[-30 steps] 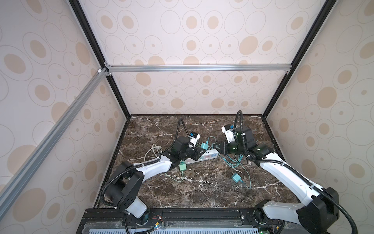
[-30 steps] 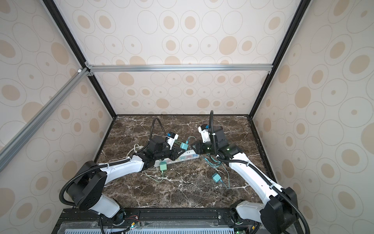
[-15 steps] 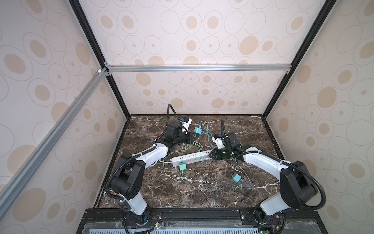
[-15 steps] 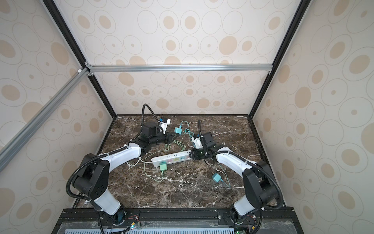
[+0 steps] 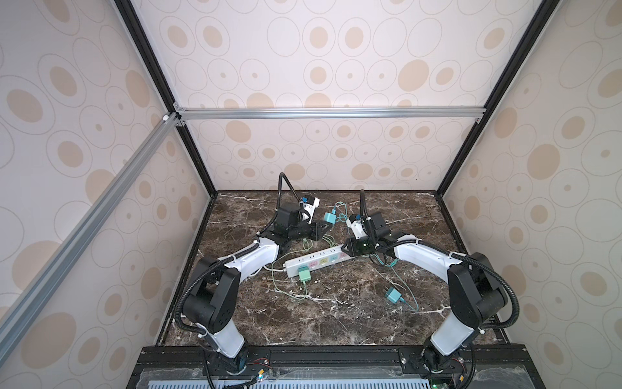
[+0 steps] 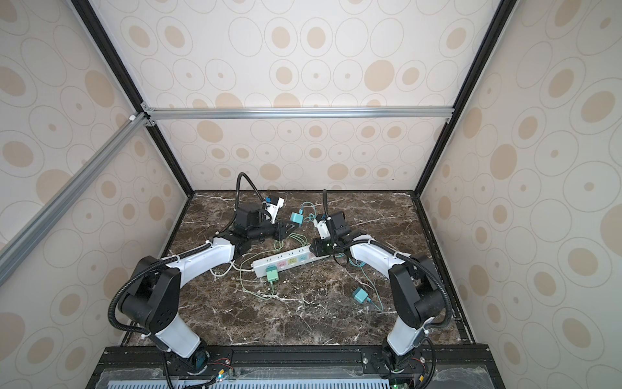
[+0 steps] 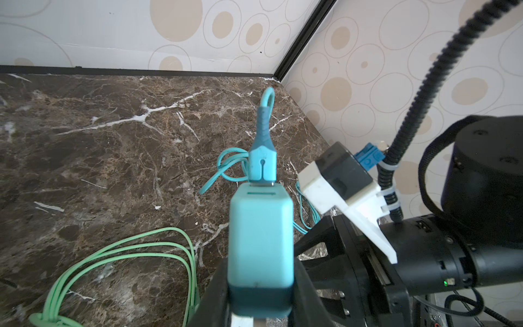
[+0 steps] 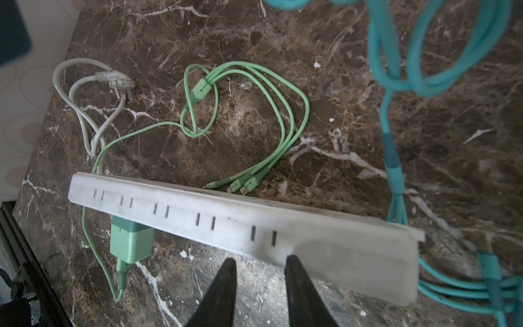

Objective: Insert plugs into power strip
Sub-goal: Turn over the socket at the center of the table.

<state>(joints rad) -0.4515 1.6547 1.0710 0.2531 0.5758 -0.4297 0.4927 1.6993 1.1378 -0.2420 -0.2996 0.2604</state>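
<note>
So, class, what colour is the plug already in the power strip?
Mint green plug; right wrist view shows it best.

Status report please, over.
Left tool shut on teal plug, aloft. Right tool open at strip end. Green plug in strip. Loose cables beside strip.

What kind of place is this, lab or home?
Probably a lab robot cell, not a home: aluminium frame rail, wallpapered panel walls, and two robot arms mounted at a marble-look tabletop.
</note>
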